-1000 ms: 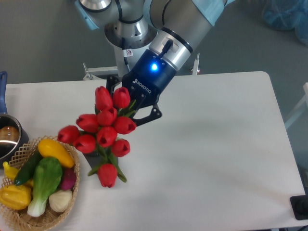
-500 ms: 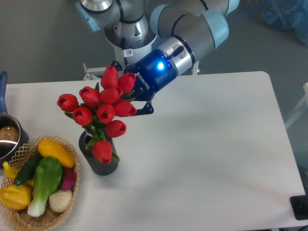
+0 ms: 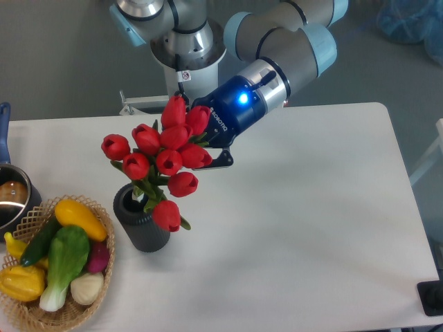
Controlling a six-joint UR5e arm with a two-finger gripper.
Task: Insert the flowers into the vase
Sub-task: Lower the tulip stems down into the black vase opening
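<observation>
The gripper [image 3: 208, 149] is holding the flowers [image 3: 163, 162] tight between its jaws, just above the vase [image 3: 140, 225].

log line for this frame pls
stage: insertion | pincer: partly behind blooms, holding flowers | flowers: tilted, stems at vase mouth | basket: left of vase

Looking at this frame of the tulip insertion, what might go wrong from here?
1. The tulips lean slightly to the right over the vase, with only the stem ends near its mouth; on release the top-heavy bunch may tip the vase or slide out.
2. The gripper is partly hidden behind the blooms, so its grip on the stems is hard to check.
3. The wicker basket stands close to the vase; a knocked vase could hit it.
</observation>
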